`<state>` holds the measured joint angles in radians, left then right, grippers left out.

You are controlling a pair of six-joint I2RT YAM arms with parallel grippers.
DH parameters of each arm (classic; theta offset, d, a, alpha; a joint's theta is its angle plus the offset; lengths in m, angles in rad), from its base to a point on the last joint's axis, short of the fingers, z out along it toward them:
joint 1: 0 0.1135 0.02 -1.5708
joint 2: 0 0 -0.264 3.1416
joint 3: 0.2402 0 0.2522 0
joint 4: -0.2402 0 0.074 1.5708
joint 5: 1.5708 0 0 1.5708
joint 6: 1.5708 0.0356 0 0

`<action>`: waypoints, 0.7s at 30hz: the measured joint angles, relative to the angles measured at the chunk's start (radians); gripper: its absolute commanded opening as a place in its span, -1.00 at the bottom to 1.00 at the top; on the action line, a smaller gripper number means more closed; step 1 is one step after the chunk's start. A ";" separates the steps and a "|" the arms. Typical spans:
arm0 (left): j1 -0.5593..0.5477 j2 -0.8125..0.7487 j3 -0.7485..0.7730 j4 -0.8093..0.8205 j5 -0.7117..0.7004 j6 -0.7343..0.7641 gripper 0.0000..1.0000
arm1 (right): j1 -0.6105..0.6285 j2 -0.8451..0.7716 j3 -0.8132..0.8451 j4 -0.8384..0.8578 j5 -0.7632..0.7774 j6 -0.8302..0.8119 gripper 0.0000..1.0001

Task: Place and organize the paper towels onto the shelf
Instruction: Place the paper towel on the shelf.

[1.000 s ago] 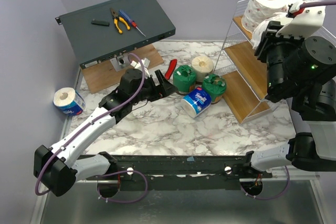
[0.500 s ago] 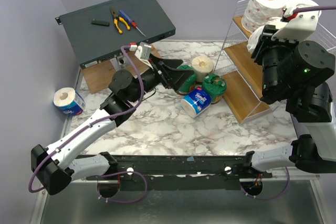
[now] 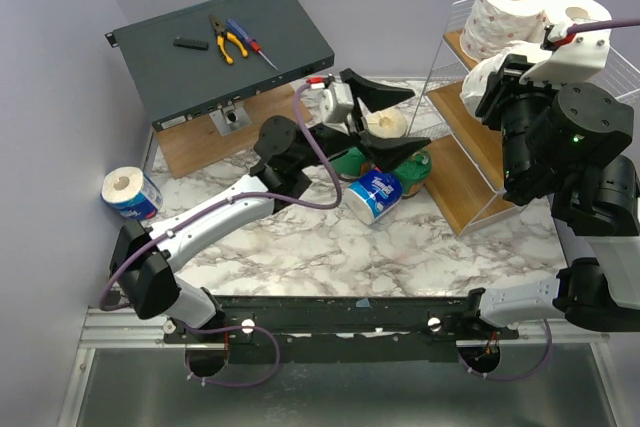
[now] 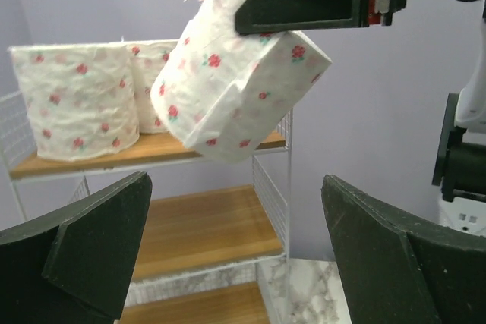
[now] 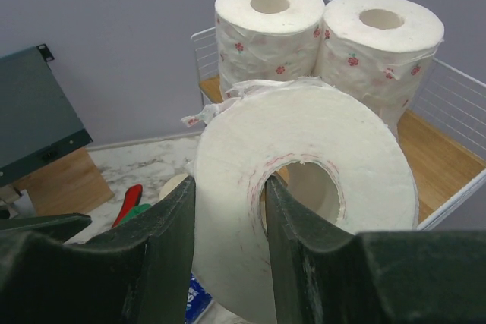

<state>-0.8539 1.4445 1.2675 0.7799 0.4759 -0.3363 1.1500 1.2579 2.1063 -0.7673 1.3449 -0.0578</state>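
My right gripper [image 5: 228,195] is shut on a white pink-specked paper towel roll [image 5: 304,180], one finger inside its core and one outside. It holds the roll [image 3: 485,72] in the air beside the shelf's [image 3: 480,112] top tier. Two more speckled rolls [image 3: 510,2] [image 3: 575,15] stand on that tier. My left gripper [image 3: 420,119] is open and empty, raised above the cream roll [image 3: 385,125] and facing the shelf [image 4: 205,225]. Two green rolls [image 3: 412,169] [image 3: 350,155] and a blue roll [image 3: 375,194] lie below it. Another blue roll [image 3: 130,192] sits far left.
A dark grey metal box [image 3: 290,27] at the back left carries pliers [image 3: 225,42] and screwdrivers. A red-handled tool [image 3: 325,132] lies by the green rolls. A wooden board [image 3: 195,147] sticks out under the box. The shelf's two lower tiers hold nothing.
My left arm has swung right and risen from the table toward the shelf, its jaws opening wider. The right gripper, with its roll, has shifted slightly by the top tier.
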 measured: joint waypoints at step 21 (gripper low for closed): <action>-0.188 0.365 0.374 -0.019 -0.167 0.592 0.97 | 0.000 -0.026 -0.062 0.000 -0.001 0.039 -0.20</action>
<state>-1.0420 1.8099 1.6417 0.7609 0.3084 0.2558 1.1500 1.2316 2.0445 -0.7670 1.3437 -0.0189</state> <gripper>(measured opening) 0.987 0.405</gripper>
